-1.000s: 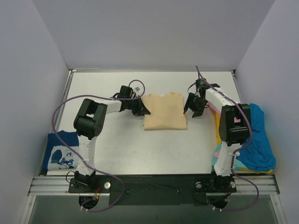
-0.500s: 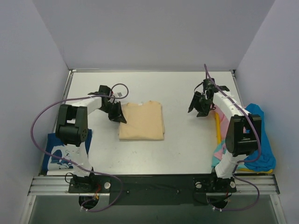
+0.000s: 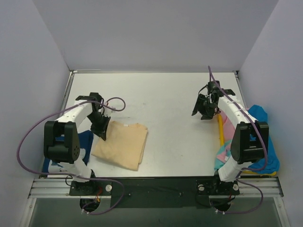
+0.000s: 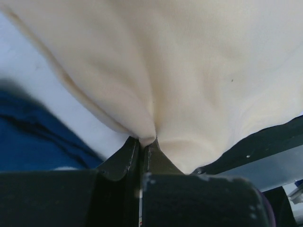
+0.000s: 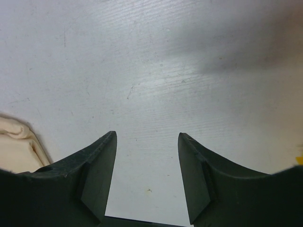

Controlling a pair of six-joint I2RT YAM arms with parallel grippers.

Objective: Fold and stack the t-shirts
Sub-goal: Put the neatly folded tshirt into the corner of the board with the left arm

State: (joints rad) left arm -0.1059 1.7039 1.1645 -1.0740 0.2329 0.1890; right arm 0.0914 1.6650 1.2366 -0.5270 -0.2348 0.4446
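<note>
The left gripper (image 3: 102,132), jaws pinched on the edge of the folded tan t-shirt (image 3: 122,144), has dragged it from the middle of the worktop (image 3: 165,94) to the near left, beside the navy t-shirt (image 3: 86,141). Stacking probably comes next. The right gripper (image 3: 204,109) hovers far right, jaws wide and empty.

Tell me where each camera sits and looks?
Top external: above, behind the arms, looking down at the table; both arms show.
Left wrist: on left arm, facing the tan t-shirt pinched in the left gripper.
Right wrist: on right arm, facing the table past the open right gripper.
Shared: top and left wrist both show that t-shirt.
</note>
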